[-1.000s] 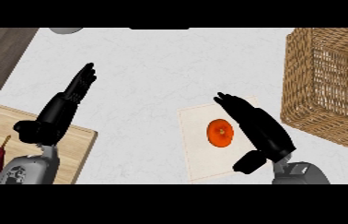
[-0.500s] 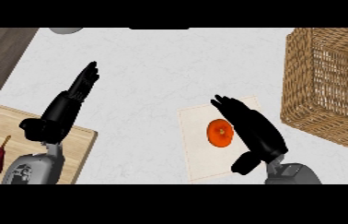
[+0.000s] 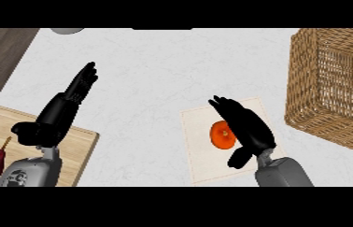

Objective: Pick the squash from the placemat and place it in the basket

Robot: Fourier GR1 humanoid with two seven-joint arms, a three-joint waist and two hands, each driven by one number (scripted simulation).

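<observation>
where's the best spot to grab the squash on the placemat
Round its wide middle, from above on its right, where the open right hand is. The squash is round and lies flat on the placemat, so fingers can curl over it.

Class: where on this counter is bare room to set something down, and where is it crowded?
The widest bare counter lies between the left hand and the basket, above the placemat. A narrower strip runs between the cutting board and the placemat. It is crowded at the placemat, where the right hand is at the squash.
</observation>
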